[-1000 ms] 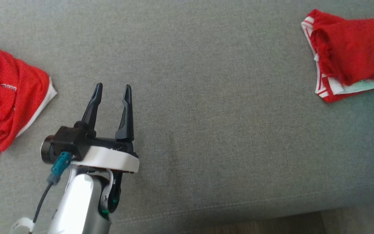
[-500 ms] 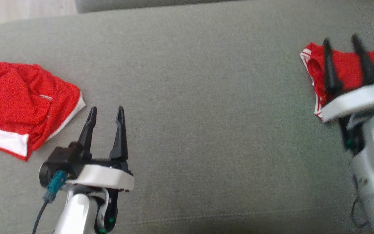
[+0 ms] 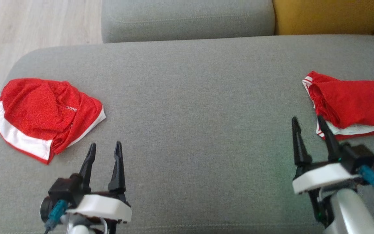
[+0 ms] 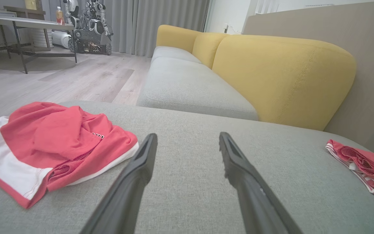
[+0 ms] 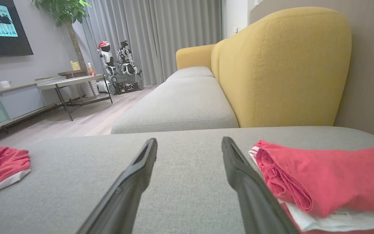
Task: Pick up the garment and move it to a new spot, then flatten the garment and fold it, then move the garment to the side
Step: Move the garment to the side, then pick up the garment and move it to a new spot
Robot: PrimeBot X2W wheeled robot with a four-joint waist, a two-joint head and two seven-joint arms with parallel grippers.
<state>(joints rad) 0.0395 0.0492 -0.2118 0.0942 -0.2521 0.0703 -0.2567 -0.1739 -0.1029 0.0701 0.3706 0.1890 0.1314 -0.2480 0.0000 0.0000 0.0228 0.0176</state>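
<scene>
A crumpled red garment point(image 3: 47, 117) with a white band lies at the left end of the grey sofa seat point(image 3: 193, 97). It also shows at the left in the left wrist view as the crumpled garment point(image 4: 54, 143). A folded red and white garment point(image 3: 352, 104) rests at the seat's right end, close by in the right wrist view as the folded garment point(image 5: 330, 175). My left gripper point(image 3: 105, 146) hovers open, just right of and nearer than the crumpled garment. My right gripper point(image 3: 307, 120) stands open, its right finger near the folded garment's near left corner. Both hold nothing.
A second grey seat point(image 3: 187, 19) and a yellow back cushion point(image 3: 323, 16) lie beyond. Wooden floor point(image 3: 28, 22) runs past the seat's rounded left end. A table point(image 4: 28, 26) and another robot point(image 5: 118, 65) stand far across the room.
The head camera has tilted, so the whole picture shifted down and the seat's far edge came into view. My right gripper came into view and now sits lower right. Both grippers stay open.
</scene>
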